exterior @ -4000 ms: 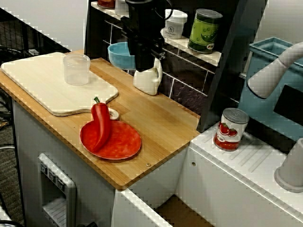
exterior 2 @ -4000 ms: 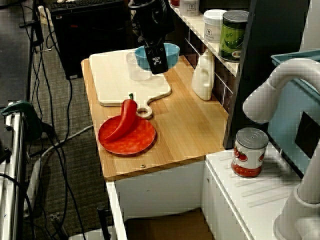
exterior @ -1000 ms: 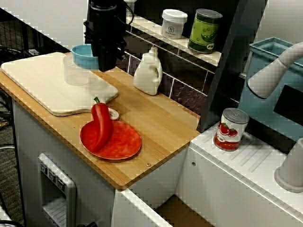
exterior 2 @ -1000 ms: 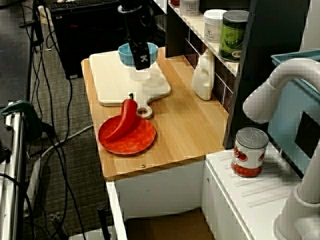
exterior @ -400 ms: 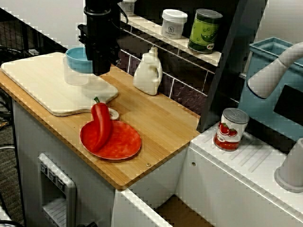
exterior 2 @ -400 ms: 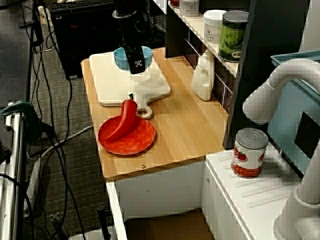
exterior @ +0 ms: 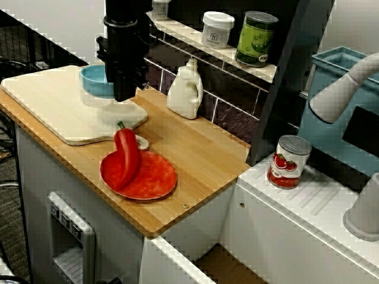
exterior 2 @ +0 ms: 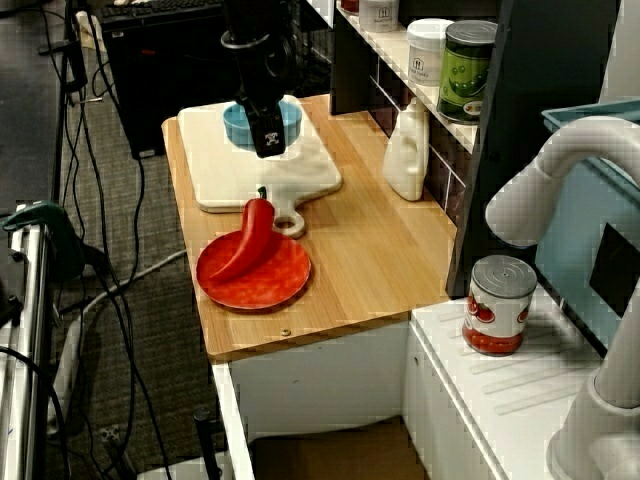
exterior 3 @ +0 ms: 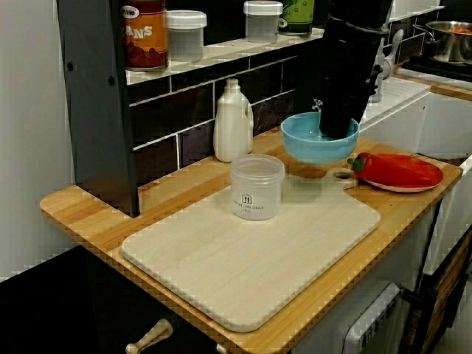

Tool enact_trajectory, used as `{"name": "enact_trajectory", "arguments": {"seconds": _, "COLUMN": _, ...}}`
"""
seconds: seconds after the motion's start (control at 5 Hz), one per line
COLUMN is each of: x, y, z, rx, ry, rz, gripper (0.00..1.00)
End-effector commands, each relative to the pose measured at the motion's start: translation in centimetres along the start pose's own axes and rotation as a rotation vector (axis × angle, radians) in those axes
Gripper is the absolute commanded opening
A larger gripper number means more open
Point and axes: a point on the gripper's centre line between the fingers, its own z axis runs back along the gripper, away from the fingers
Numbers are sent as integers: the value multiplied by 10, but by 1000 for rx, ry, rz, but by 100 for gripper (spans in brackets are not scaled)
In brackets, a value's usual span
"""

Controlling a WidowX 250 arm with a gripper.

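i have the gripper (exterior 3: 333, 130) pinched shut on one side of the blue bowl's (exterior 3: 313, 150) rim, hanging it just above the cutting board (exterior 3: 221, 273) near the clear plastic container (exterior 3: 257, 186), and i reckon that lopsided grip could let it tilt, slip or clip the container.

Light-blue round bowl (exterior 3: 316, 151): plain, one shade. Black robot gripper (exterior 3: 335, 129). Clear plastic cup (exterior 3: 257, 186) w/ small dark logo. Pale cream wooden cutting board (exterior 3: 243, 258); glossy red pepper (exterior: 125, 157); red round plate (exterior: 155, 177); honey-brown wood-grain counter (exterior: 201, 154).

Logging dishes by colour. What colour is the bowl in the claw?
Light blue; the bowl shows best in the low counter-level view.
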Motion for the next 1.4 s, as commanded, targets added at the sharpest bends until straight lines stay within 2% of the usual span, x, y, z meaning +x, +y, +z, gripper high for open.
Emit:
{"name": "enact_trajectory", "arguments": {"seconds": 0.0, "x": 3, "y": 0, "z": 6, "rx": 38, "ry": -44, "rz": -8, "gripper": 0}}
{"name": "enact_trajectory", "arguments": {"seconds": 1.2, "x": 11, "y": 2, "z": -9, "rx": 63, "ry": 2, "rz": 10, "gripper": 0}}
